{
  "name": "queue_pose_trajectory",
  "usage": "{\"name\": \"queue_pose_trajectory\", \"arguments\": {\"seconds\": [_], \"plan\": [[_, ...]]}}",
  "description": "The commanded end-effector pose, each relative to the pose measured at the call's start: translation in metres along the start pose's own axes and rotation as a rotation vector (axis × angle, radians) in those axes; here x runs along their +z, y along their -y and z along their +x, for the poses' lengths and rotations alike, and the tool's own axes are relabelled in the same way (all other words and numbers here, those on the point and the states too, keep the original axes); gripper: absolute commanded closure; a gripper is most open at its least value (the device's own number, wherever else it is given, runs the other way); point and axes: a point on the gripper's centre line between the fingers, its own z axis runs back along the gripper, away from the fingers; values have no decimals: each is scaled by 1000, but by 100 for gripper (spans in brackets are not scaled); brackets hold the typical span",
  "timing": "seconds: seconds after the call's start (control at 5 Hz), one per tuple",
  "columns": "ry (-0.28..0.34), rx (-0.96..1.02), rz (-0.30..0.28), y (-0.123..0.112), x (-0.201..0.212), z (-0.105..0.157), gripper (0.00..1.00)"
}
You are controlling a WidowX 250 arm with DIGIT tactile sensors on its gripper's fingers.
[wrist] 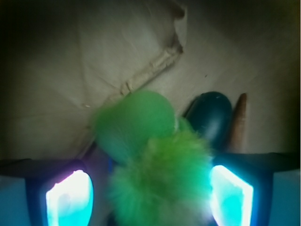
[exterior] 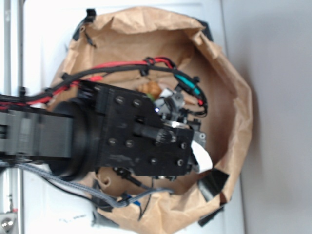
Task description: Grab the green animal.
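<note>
Wrist view, operator: your gripper (wrist: 150,188) stands spread, its two glowing pads (wrist: 69,197) set one on each side of the green animal (wrist: 157,165), with a sliver of gap showing between each pad and the fur. Nothing is clamped yet. You appear to have straddled the toy so that a plain closing would catch the fluffy body across its width (a judgement from the stance, not a thing observed).

The green animal lies between the pads on the brown paper floor of the bag (wrist: 94,61). Its fluffy lime body sits nearest the camera, low in the frame; its smooth pale-green round end points away from the gripper, up and slightly to the left. The long axis therefore runs roughly along your approach line, crossing the line between the pads, which suits a grip across the narrow way. Ear prongs cannot be made out.

Just beyond the animal, on its right, a dark green capsule (wrist: 211,117) lies close against it, and a slim orange-tan piece (wrist: 239,122) lies just beside the capsule. Both sit ahead of the right pad, so closing should miss them.

In the exterior view the arm (exterior: 131,134) is lowered into the paper bag (exterior: 229,83) and hides the toy entirely.
</note>
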Motion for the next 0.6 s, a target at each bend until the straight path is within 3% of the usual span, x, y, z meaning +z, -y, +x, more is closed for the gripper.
{"name": "queue_pose_trajectory", "arguments": {"seconds": [0.0,0.2,0.4], "plan": [[1,29,21,2,-9,7,100],[18,34,13,1,4,7,100],[144,96,-37,0,55,1,100]]}}
